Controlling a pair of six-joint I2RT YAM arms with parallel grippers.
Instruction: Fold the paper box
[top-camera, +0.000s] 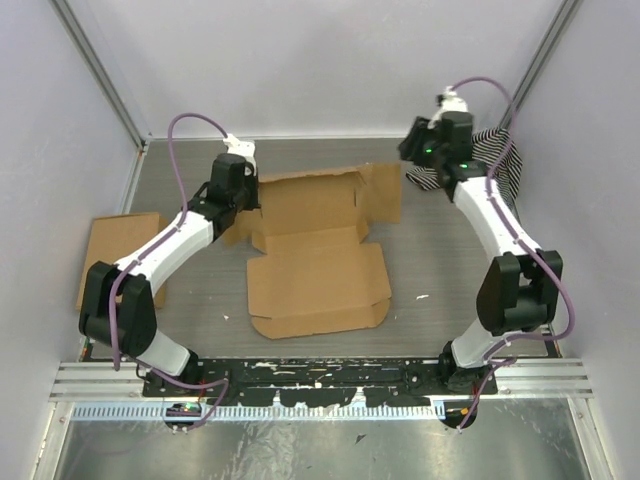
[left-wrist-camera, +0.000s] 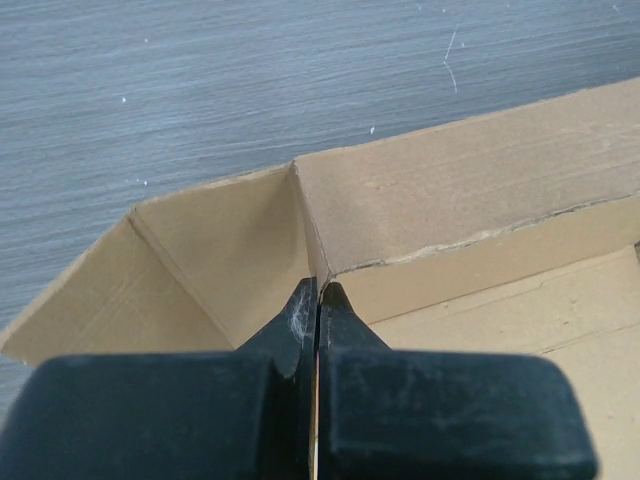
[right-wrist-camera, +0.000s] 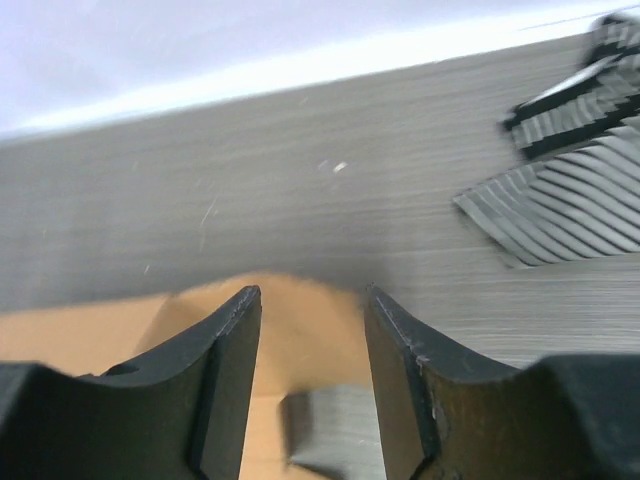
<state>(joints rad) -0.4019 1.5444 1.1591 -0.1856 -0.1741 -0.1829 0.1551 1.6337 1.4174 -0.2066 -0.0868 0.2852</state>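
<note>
One thin sheet of brown card is what the paper box (top-camera: 318, 270) is made of, so it is judged to be light and a little stiff. It can be bent easily along its pressed lines, and it can be crushed or torn if it is squeezed too hard. It is best taken by the edge of a flap or side wall, close to a fold line, so the flap is swung up and not crumpled. The box is laid open in the middle of the table (top-camera: 430, 265), with its whole far side stood up as a wide wall. The left gripper (left-wrist-camera: 318, 300) is stretched out well above the table at the far left corner, its jaws pressed together on a thin edge of card. The right gripper (right-wrist-camera: 312, 330) is held higher near the far right flap, close to the striped cloth (top-camera: 505, 160), its jaws apart with nothing held.
</note>
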